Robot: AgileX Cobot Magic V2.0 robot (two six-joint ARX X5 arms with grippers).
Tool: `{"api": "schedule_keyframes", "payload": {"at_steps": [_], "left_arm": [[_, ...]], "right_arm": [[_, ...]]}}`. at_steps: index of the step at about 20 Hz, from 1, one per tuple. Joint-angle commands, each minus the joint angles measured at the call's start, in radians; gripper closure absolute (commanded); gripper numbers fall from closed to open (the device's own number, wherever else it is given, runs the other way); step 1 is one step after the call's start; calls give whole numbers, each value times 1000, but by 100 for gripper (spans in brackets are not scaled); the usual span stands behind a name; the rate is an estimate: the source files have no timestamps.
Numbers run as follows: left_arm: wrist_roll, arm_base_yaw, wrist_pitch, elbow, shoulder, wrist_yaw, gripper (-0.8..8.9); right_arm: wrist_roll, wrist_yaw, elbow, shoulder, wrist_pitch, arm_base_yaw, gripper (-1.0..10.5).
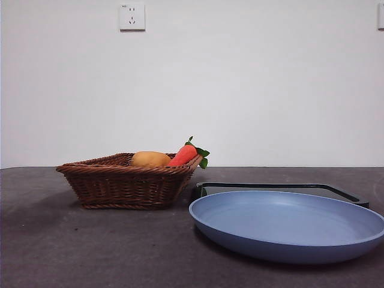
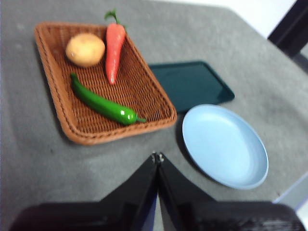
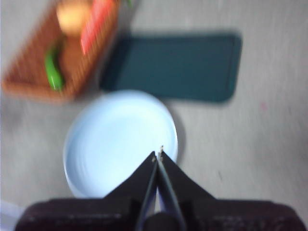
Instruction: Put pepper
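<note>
My left fingers [image 2: 157, 157] are together above the table, short of the basket [image 2: 53, 103]; I should part them and straddle the pepper [image 2: 100, 104] mid-length.

I see both my arms held high off the table, the left gripper [image 2: 157, 157] and right gripper [image 3: 159, 153] each rising from its wrist frame's lower centre with jaws pressed together, holding nothing.
</note>
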Motion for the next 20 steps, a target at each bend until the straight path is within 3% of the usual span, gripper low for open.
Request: {"api": "schedule_keyframes", "payload": {"at_steps": [1, 4, 5, 8, 14, 20], "left_arm": [[65, 0, -41, 46, 26, 6, 807], [64, 0, -49, 53, 29, 5, 799], [60, 0, -53, 53, 29, 2, 752], [60, 0, -61, 53, 29, -3, 465], [56, 0, -64, 53, 29, 2, 460], [53, 0, -63, 53, 29, 3, 461]], "right_arm": [[-80, -1, 26, 28, -40, 3, 941], [-79, -1, 26, 50, -42, 3, 930], [-79, -1, 26, 54, -42, 3, 897], [-78, -1, 26, 61, -41, 3, 655], [-75, -2, 26, 140, -37, 3, 636], [-76, -6, 26, 384, 57, 48, 636]]}}
